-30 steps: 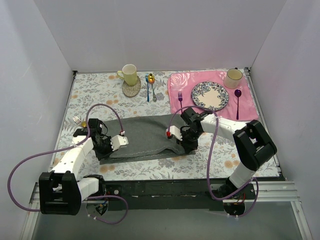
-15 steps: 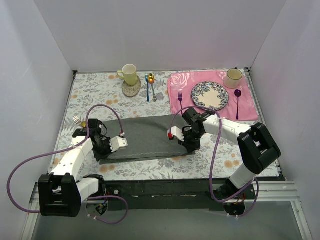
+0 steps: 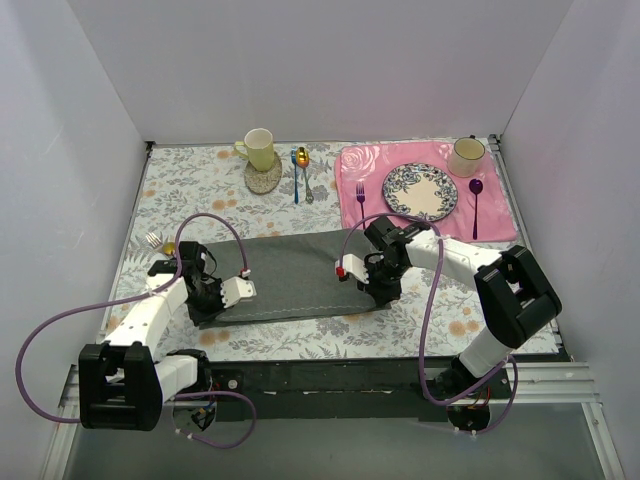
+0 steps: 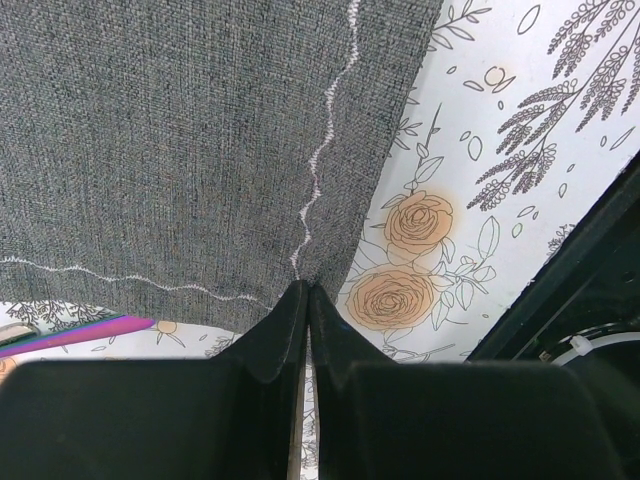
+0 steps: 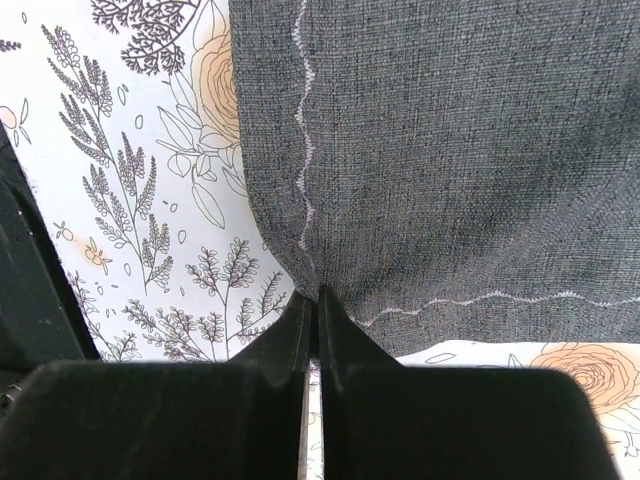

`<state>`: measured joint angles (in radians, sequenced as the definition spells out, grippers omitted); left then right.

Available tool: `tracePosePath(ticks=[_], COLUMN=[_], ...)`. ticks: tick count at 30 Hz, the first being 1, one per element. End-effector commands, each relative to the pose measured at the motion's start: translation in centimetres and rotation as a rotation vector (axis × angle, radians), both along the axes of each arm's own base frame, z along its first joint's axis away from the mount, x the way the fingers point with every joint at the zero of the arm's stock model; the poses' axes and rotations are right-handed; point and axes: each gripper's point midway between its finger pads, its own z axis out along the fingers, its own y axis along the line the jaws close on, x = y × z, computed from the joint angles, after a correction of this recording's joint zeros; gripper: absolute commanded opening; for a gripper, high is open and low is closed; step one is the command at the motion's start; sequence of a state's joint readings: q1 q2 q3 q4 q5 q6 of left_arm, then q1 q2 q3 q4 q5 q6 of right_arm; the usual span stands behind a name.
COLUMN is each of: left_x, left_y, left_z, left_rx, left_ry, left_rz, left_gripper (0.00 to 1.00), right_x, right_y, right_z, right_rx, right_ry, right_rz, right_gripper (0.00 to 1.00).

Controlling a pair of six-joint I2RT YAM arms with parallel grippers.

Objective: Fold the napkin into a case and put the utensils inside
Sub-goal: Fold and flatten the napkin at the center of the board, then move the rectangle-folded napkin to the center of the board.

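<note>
The dark grey napkin [image 3: 290,275] lies spread on the flowered tablecloth, white stitching along its edges [image 4: 315,170]. My left gripper [image 3: 204,306] [image 4: 307,288] is shut on the napkin's near left corner. My right gripper [image 3: 379,297] [image 5: 318,292] is shut on its near right corner [image 5: 300,250]. The small silver fork [image 3: 153,239] and the gold bowl of the spoon [image 3: 167,247] lie at the far left, just beyond my left arm. In the left wrist view a purple strip [image 4: 85,333] shows under the napkin's edge.
A pink placemat [image 3: 372,165] at the back right carries a patterned plate [image 3: 420,192], a purple fork [image 3: 361,193], a purple spoon [image 3: 476,202] and a cup [image 3: 466,155]. A yellow mug [image 3: 259,148] on a coaster and a blue-handled spoon [image 3: 298,170] stand at the back.
The napkin has been drawn flatter: its near edge, rumpled a second ago, now runs straight between the two grippers. Both grippers stay shut on their corners.
</note>
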<state>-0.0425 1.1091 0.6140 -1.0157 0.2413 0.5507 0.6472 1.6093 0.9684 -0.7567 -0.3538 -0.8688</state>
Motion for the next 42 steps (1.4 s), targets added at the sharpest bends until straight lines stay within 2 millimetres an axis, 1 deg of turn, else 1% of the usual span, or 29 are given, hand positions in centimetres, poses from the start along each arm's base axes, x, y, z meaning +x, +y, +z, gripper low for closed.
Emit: tracePosePath(ticks=[1,2,3,4,5,6,7,9,10,11,12,14,15,16,17,18,19,21,22,24,26,30,34,35,37,38,40,41,42], left_x=[0.4,0.5,0.4,0.4,0.7,0.5,0.5,0.9,1.2,1.4,2.5,3.4,4.3,4.7,5.0,5.3,5.0,5.5,5.4,6.2,7.2,8.0,7.7,7.4,6.9,6.7,5.7,5.0,4.5], left_y=[0.1,0.0,0.0,-0.1,-0.3,-0.4,-0.7,-1.5,-1.8,-2.0,-2.5,-2.8,-2.9,-2.9,-2.8,-2.8,-2.6,-2.2,-1.8,-1.6,-1.1,-0.9,-0.7,-0.3,-0.1,0.1,0.2,0.2,0.3], left_z=[0.3,0.4,0.6,0.8,1.3,1.6,1.9,3.2,3.7,4.1,5.0,5.5,5.4,5.2,4.9,4.6,3.9,3.1,2.6,2.6,2.9,2.4,0.8,0.1,-0.4,-0.6,-1.1,-1.2,-1.3], left_rx=[0.008,0.006,0.005,-0.003,-0.014,-0.022,-0.034,-0.081,-0.098,-0.117,-0.148,-0.177,-0.183,-0.184,-0.182,-0.18,-0.171,-0.156,-0.141,-0.149,-0.173,-0.186,-0.164,-0.14,-0.127,-0.114,-0.101,-0.095,-0.089], left_ry=[-0.019,-0.021,-0.015,-0.012,-0.021,-0.011,-0.01,-0.01,-0.018,-0.02,-0.052,-0.064,-0.086,-0.089,-0.085,-0.085,-0.06,-0.071,-0.067,-0.096,-0.1,-0.066,-0.028,-0.028,-0.022,-0.02,-0.002,0.014,0.014], left_rz=[-0.006,-0.007,-0.006,-0.004,-0.001,0.004,0.003,0.023,0.032,0.06,0.078,0.148,0.17,0.192,0.216,0.237,0.251,0.282,0.296,0.321,0.389,0.428,0.439,0.432,0.422,0.413,0.397,0.391,0.367], left_gripper=[0.02,0.05,0.1,0.21,0.25,0.28,0.31,0.37,0.38,0.38,0.38,0.4,0.4,0.4,0.4,0.39,0.39,0.39,0.39,0.39,0.4,0.4,0.4,0.4,0.4,0.4,0.4,0.4,0.39], right_x=[0.3,0.3,0.0,0.1,0.1,-0.1,-0.1,-0.3,-0.5,0.2,0.5,1.7,2.1,2.3,2.6,2.8,2.9,3.6,4.0,5.0,5.8,7.1,7.1,7.0,6.6,6.0,5.3,4.5,4.2], right_y=[-0.2,-0.2,-0.3,0.0,0.1,0.2,0.7,1.3,1.5,2.0,2.2,2.5,2.4,2.3,2.5,2.5,2.5,2.8,2.7,2.9,3.2,3.8,3.2,3.0,2.6,2.2,1.8,1.5,1.5], right_z=[0.3,0.4,0.5,1.1,1.5,2.0,3.2,4.6,5.3,6.1,6.5,6.9,6.7,6.0,5.7,5.4,5.0,4.6,4.1,3.9,3.8,2.7,-0.1,-0.5,-1.3,-1.7,-1.8,-2.0,-1.7], right_rx=[-0.009,-0.009,-0.013,-0.001,0.006,0.016,0.043,0.075,0.095,0.115,0.125,0.149,0.143,0.121,0.119,0.117,0.108,0.102,0.085,0.089,0.094,0.092,0.031,0.021,0.004,-0.008,-0.015,-0.028,-0.02], right_ry=[-0.003,0.002,0.011,0.01,0.012,0.017,0.027,0.042,0.064,0.053,0.055,0.069,0.075,0.087,0.085,0.085,0.084,0.076,0.07,0.037,0.017,0.014,0.041,0.043,0.045,0.062,0.075,0.094,0.103], right_rz=[0.007,0.007,0.009,0.008,0.012,0.011,0.01,0.002,-0.017,-0.032,-0.049,-0.106,-0.124,-0.14,-0.143,-0.155,-0.162,-0.186,-0.194,-0.218,-0.238,-0.252,-0.264,-0.264,-0.263,-0.264,-0.261,-0.259,-0.254], right_gripper=[0.09,0.12,0.3,0.37,0.43,0.48,0.51,0.54,0.54,0.54,0.52,0.47,0.44,0.41,0.37,0.35,0.34,0.33,0.33,0.33,0.33,0.33,0.33,0.33,0.33,0.32,0.32,0.32,0.32])
